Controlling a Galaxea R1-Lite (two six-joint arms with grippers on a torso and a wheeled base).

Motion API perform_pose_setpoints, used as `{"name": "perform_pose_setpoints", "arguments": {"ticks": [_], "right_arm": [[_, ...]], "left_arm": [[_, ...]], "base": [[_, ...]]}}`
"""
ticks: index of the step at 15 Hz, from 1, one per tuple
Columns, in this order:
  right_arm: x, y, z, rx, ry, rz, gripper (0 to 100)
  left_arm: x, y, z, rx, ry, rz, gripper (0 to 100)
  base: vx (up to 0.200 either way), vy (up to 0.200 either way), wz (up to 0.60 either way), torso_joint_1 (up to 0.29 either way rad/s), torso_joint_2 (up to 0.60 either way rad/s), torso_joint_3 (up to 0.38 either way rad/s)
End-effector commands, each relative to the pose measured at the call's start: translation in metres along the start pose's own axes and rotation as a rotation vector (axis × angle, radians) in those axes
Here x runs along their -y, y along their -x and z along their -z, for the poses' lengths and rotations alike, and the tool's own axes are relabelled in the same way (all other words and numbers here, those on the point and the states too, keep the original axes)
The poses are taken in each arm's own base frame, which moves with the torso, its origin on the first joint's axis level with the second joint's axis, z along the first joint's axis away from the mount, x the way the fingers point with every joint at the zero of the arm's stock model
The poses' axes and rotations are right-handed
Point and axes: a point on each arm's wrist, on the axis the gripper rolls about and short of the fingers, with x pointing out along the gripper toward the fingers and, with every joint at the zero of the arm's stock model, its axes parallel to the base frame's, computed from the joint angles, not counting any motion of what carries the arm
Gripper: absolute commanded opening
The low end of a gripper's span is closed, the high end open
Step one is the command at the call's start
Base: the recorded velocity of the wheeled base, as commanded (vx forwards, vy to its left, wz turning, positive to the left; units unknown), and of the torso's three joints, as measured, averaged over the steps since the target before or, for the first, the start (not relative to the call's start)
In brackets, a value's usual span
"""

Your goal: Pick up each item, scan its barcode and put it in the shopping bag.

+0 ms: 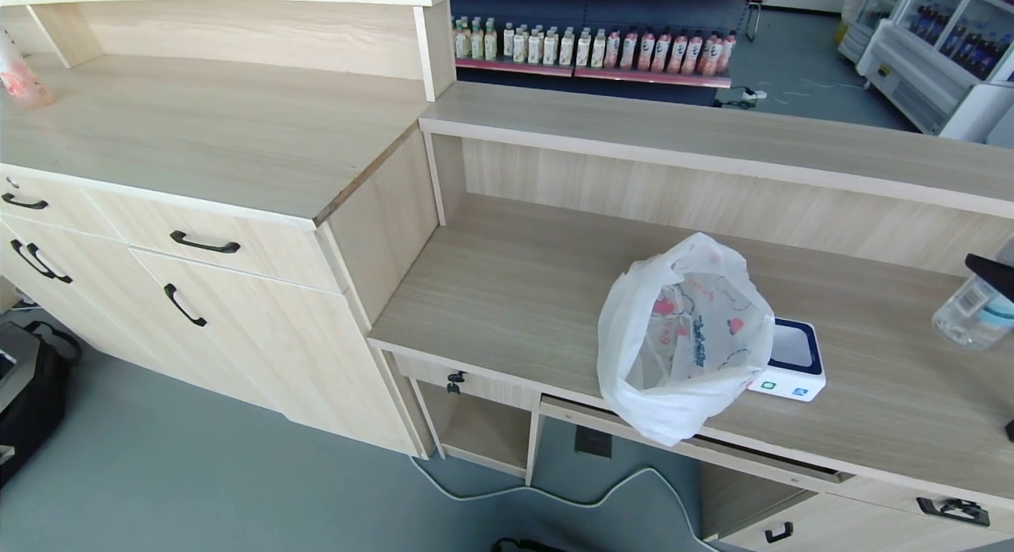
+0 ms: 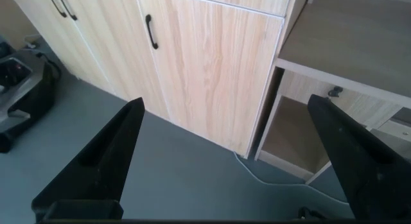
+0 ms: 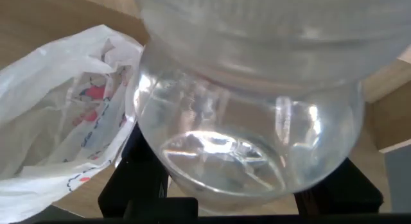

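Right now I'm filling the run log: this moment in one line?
right pincer: shut on bottle | left pincer: open, empty | bag: open, beside scanner | bottle: not bagged

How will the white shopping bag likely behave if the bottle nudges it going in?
The shopping bag looks like thin, crumpled plastic, so it would probably fold or slide rather than resist. Its mouth stands open unsupported and its bottom overhangs the counter edge, so the bottle might collapse it or drag it off.
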Motion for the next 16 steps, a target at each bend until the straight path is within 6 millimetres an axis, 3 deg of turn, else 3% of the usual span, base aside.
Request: {"name": "perform_pose_setpoints", "arguments": {"ticks": [1, 3, 4, 5, 11, 16], "right_arm": [[-0.028, -0.055, 0.006, 0.015, -0.101, -0.106, 0], [-0.062, -0.102, 0.006, 0.081, -0.155, -0.172, 0], [-0.072, -0.113, 0.008, 0.095, -0.156, -0.192, 0], [-0.099, -0.132, 0.020, 0.079, -0.163, -0.246, 0], [-0.169, -0.165, 0.063, 0.051, -0.142, -0.383, 0], [-0.195, -0.189, 0.087, 0.045, -0.153, -0.432, 0]], "left_arm": [[0.000, 0.000, 0.000, 0.001, 0.001, 0.000, 100], [0.000, 0.000, 0.000, 0.001, 0.001, 0.000, 100], [0.000, 0.000, 0.000, 0.001, 0.001, 0.000, 100], [0.000, 0.000, 0.000, 0.001, 0.001, 0.000, 100], [0.000, 0.000, 0.000, 0.001, 0.001, 0.000, 100], [0.000, 0.000, 0.000, 0.001, 0.001, 0.000, 100]], "base": [[0.000, 0.000, 0.00, 0.000, 0.00, 0.000], [0.000, 0.000, 0.00, 0.000, 0.00, 0.000], [0.000, 0.000, 0.00, 0.000, 0.00, 0.000], [0.000, 0.000, 0.00, 0.000, 0.00, 0.000], [0.000, 0.000, 0.00, 0.000, 0.00, 0.000], [0.000, 0.000, 0.00, 0.000, 0.00, 0.000]]}}
